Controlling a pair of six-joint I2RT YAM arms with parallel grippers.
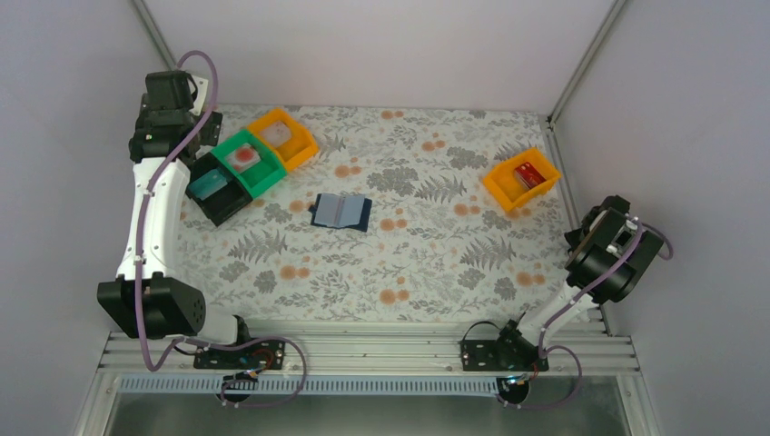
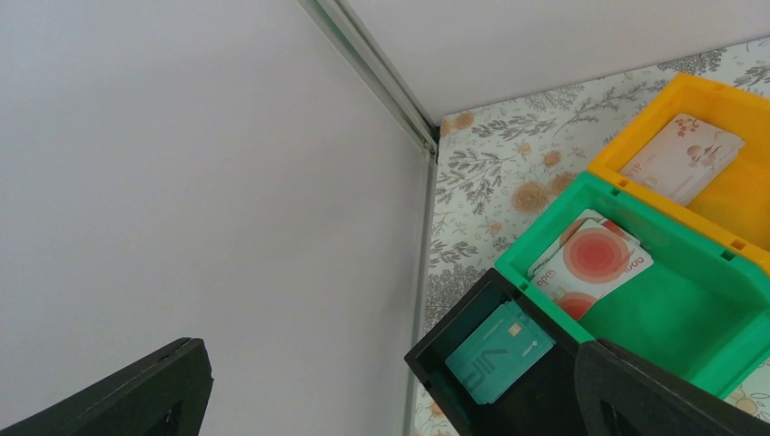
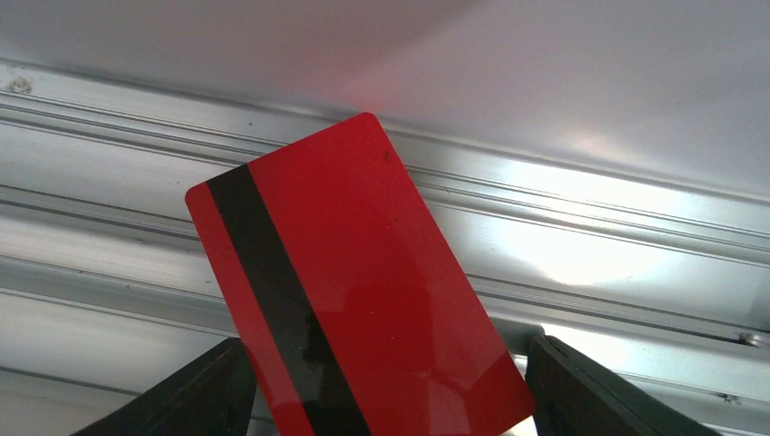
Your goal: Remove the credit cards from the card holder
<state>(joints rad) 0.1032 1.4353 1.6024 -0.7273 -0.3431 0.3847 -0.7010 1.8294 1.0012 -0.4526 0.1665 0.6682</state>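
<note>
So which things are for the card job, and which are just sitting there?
For the job:
card holder, lying open
red card between the right gripper's fingers
teal card, red-spot cards, pale card, second red card, already in bins

Just there:
black bin, green bin, left orange bin, right orange bin
flowery tablecloth

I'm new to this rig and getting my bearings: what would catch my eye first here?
A red card with a black stripe fills the right wrist view, between the right gripper's fingers. At the table's far left, an orange bin, a green bin and a black bin sit in a row, each holding cards. The card holder lies open mid-table.
</note>
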